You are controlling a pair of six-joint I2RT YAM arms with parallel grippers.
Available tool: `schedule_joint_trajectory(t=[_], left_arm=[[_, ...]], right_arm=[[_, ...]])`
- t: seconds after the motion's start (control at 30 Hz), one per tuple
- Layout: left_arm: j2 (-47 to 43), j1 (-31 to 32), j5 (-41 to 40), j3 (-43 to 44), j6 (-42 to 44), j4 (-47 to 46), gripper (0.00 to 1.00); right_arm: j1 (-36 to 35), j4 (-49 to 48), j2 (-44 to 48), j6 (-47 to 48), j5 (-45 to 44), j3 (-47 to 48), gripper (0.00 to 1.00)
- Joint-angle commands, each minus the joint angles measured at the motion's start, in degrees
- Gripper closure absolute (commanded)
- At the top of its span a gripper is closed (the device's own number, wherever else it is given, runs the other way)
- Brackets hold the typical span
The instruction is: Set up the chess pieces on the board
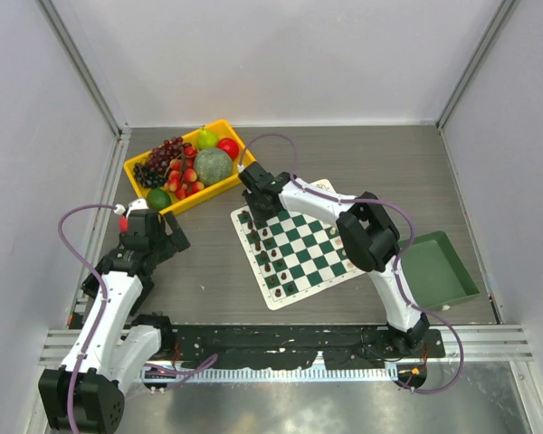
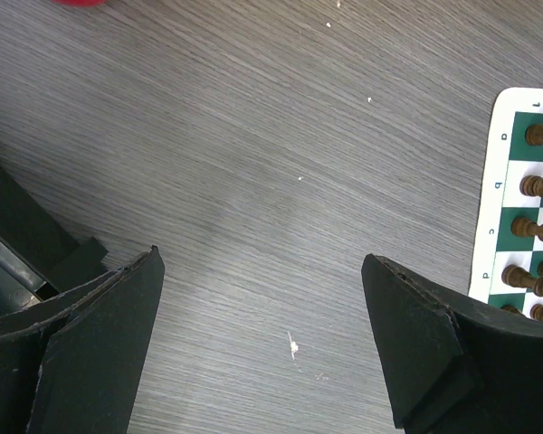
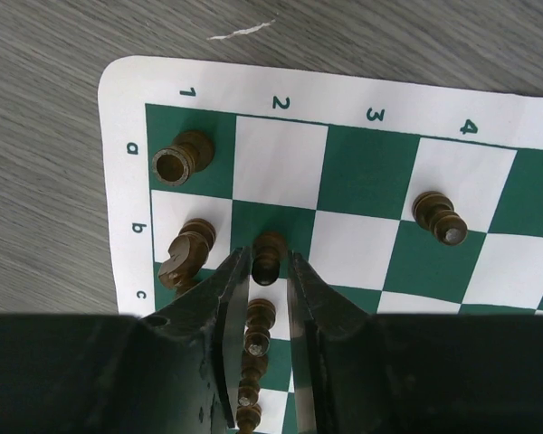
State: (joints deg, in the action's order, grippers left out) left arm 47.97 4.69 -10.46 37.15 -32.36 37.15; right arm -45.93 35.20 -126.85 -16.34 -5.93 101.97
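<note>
The right gripper (image 3: 269, 264) closely flanked a dark pawn (image 3: 270, 246) on the board (image 3: 118, 117), square b2, for its pawn row; whether it gripped, I cannot tell. The left gripper (image 2: 262, 262) stood open.

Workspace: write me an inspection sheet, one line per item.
Surface: grey wood-grain table, a few white specks.
Job's things: checkered board lying skewed; dark chess pieces lined along its left edge.
Clutter: yellow bin holding fruit, far left; green tray right of the board.
Grippers: left tool open over bare table; right tool straddling a dark pawn, jaws narrow, contact unclear.
Cables: purple cable loops beside the left arm; second cable arcs along the right arm.
Surroundings: pale walls; metal rail at the near edge.
</note>
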Motion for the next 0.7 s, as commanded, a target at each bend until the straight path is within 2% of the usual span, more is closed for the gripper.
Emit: schedule_joint_trajectory(t=[0.0, 0.1, 0.27, 0.67], left_arm=[[-0.9, -0.2, -0.9, 0.6, 0.6, -0.8, 0.01], [-0.3, -0.3, 0.1, 0.2, 0.5, -1.6, 0.01], [0.9, -0.3, -0.3, 1.8, 1.0, -0.5, 0.01], [-0.3, -0.3, -0.3, 1.6, 0.9, -0.3, 0.01]], right_arm=[[-0.2, 0.0, 0.5, 0.6, -0.2, 1.8, 0.69], [-0.2, 0.0, 2.0, 0.7, -0.4, 1.7, 0.61], [-0.1, 0.0, 4.3, 0.8, 0.1, 2.5, 0.53], [4.3, -0.8, 10.7, 1.6, -1.8, 0.2, 0.44]])
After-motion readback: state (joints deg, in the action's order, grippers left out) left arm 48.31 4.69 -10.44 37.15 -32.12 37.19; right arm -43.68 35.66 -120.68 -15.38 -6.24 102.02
